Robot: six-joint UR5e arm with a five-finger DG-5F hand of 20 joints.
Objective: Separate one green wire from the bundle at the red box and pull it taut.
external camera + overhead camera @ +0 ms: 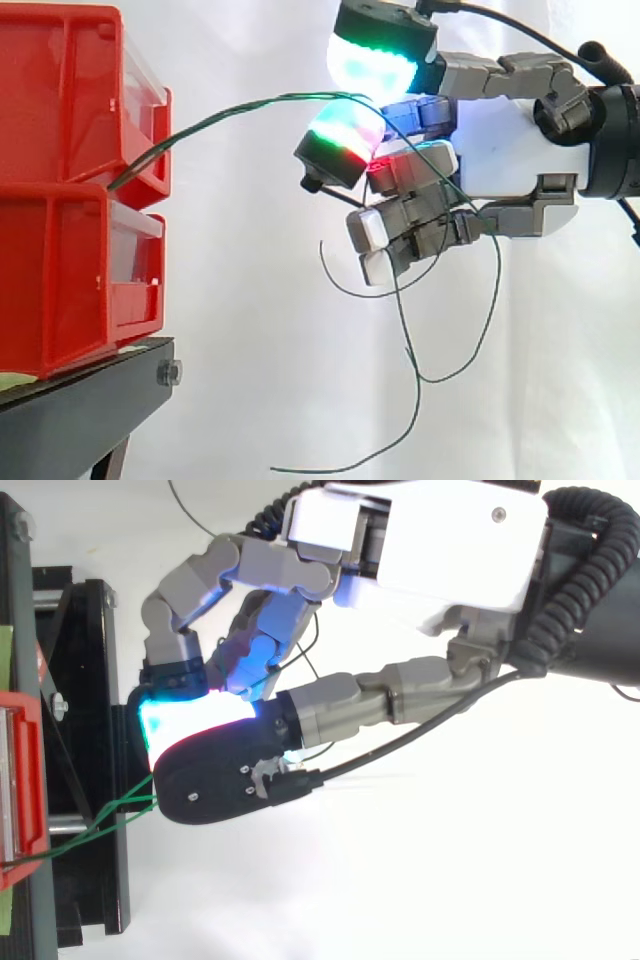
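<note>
Green wires (230,112) run from the stacked red boxes (70,180) at the left, arching rightward to my hand (500,140). My hand comes in from the right, fingers curled, with two glowing fingertips (345,135) pinched together on the wire. Behind the pinch the wire slackens into loose loops (450,330) that hang below the hand. In the top view the hand (420,550) sits right of the red box (20,780), and three green strands (115,815) lead from the box to the fingertip.
The red boxes rest on a black stand (80,410). A white curtain hangs behind everything. The black stand frame (90,780) lies left of the fingertips in the top view.
</note>
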